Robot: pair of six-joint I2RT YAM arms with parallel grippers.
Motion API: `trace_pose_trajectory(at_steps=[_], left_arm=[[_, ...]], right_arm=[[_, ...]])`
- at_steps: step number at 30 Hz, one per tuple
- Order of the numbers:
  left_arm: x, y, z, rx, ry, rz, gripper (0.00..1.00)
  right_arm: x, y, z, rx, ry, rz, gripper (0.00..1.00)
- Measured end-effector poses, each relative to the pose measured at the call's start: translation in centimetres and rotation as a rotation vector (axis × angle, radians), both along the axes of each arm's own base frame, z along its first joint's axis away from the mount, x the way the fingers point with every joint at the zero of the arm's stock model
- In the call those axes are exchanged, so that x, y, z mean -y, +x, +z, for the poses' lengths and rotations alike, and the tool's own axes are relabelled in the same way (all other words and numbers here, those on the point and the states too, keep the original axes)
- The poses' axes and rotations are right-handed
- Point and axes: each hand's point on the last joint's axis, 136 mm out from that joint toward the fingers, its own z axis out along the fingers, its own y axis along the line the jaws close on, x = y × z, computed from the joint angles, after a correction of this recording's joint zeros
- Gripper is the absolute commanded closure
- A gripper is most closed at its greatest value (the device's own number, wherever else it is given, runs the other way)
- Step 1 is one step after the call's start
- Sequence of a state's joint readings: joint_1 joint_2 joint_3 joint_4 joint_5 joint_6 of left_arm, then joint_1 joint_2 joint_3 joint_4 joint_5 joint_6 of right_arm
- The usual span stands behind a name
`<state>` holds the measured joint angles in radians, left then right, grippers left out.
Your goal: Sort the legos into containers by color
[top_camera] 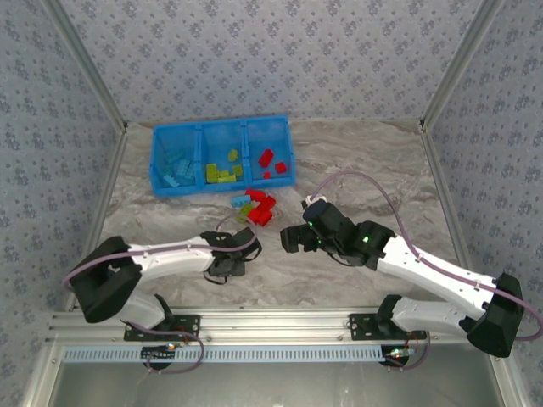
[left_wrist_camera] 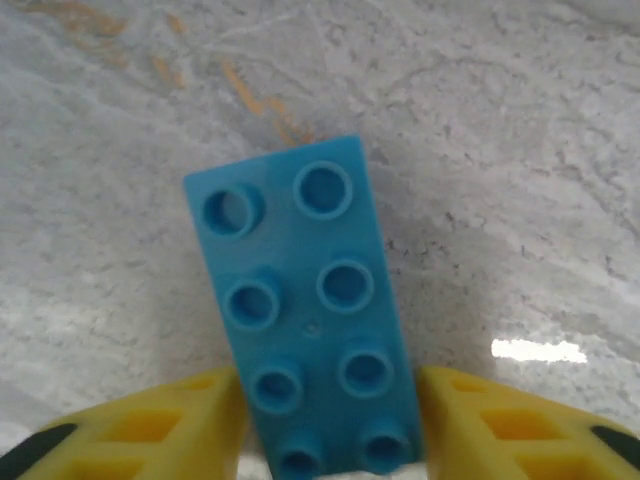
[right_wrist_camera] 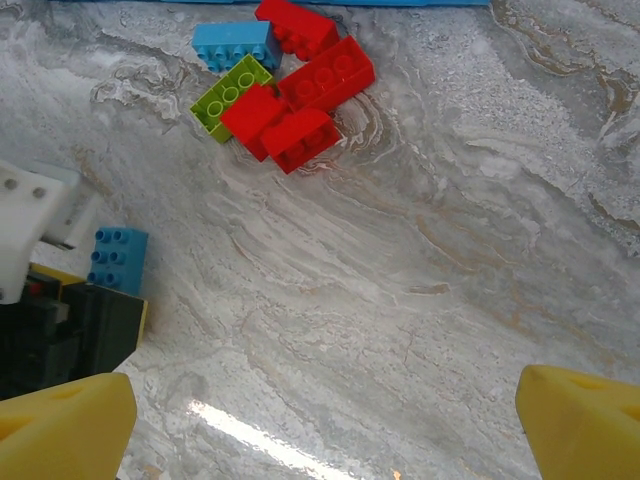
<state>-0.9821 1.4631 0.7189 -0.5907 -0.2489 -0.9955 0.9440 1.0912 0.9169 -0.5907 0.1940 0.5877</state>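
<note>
My left gripper (left_wrist_camera: 328, 405) (top_camera: 229, 258) is closing on a light blue lego (left_wrist_camera: 305, 300), its yellow fingers (left_wrist_camera: 175, 420) at both long sides just above the marble table (top_camera: 339, 170). That same lego (right_wrist_camera: 117, 258) shows at the left of the right wrist view. My right gripper (right_wrist_camera: 325, 420) (top_camera: 293, 239) hangs open over bare table, nothing between its fingers. A loose pile lies in front of the tray: red legos (right_wrist_camera: 325, 75) (top_camera: 261, 210), a lime green one (right_wrist_camera: 228, 95) and a light blue one (right_wrist_camera: 236, 45). The blue tray (top_camera: 200, 127) holds light blue legos (top_camera: 176, 167) left, green (top_camera: 223, 172) middle, red (top_camera: 271, 161) right.
Patterned walls with metal posts close in the table on three sides. The two arms lie close together at mid-table, wrists nearly facing. A cable (top_camera: 373, 182) loops above the right arm.
</note>
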Motion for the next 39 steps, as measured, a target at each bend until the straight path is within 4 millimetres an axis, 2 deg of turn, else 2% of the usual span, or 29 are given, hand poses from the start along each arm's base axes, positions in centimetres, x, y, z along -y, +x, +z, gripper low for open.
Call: trace_pose_trajectory(at_steps=[3,8,11,14,17,19,21,23,25,28,32,35,37,39], left_arm=[[0.8,0.5,0.2,0.013,-0.016,0.001,0.73],[0.7,0.9,0.8,0.040,-0.017,0.002,0.76],[0.5,1.8,3.0,0.111,-0.047,0.002,0.76],[0.2,3.7,7.1,0.216,-0.128,0.022,0.75],[-1.8,7.1,11.9,0.346,-0.193,0.101,0.74],[-4.3,9.6,14.4,0.422,-0.200,0.171,0.74],[-7.1,11.9,16.1,0.477,-0.183,0.242,0.73],[-10.0,14.3,16.8,0.508,-0.156,0.311,0.73],[-12.7,17.0,16.9,0.506,-0.131,0.378,0.74],[-15.3,22.0,16.0,0.473,-0.104,0.435,0.74],[-16.1,29.5,14.3,0.421,-0.102,0.430,0.72],[-16.1,35.1,13.6,0.417,-0.124,0.424,0.65],[-16.3,37.3,13.1,0.412,-0.145,0.426,0.57],[-16.7,38.5,13.0,0.402,-0.161,0.430,0.52]], right_arm=[[0.1,-0.1,-0.1,-0.005,-0.007,0.000,0.00],[0.2,-0.1,-0.2,-0.007,-0.009,-0.001,0.00],[0.2,-0.2,-0.3,-0.009,-0.008,-0.003,0.00],[0.2,-0.2,-0.3,-0.009,-0.007,-0.003,0.00],[0.2,-0.2,-0.2,-0.008,-0.007,-0.003,0.00],[0.2,-0.2,-0.2,-0.008,-0.006,-0.002,0.00],[0.3,-0.2,-0.1,-0.006,-0.002,-0.003,0.00],[0.3,-0.3,0.1,-0.003,0.005,-0.005,0.00],[0.4,-0.5,0.2,0.001,0.011,-0.004,0.00],[0.6,-0.7,0.3,0.004,0.019,-0.002,0.00],[0.7,-0.8,0.7,0.010,0.033,-0.006,0.00],[1.0,-1.0,0.8,0.009,0.033,-0.007,0.00],[1.2,-1.1,1.0,0.011,0.033,-0.008,0.00],[1.3,-1.2,1.2,0.016,0.038,-0.009,0.00]])
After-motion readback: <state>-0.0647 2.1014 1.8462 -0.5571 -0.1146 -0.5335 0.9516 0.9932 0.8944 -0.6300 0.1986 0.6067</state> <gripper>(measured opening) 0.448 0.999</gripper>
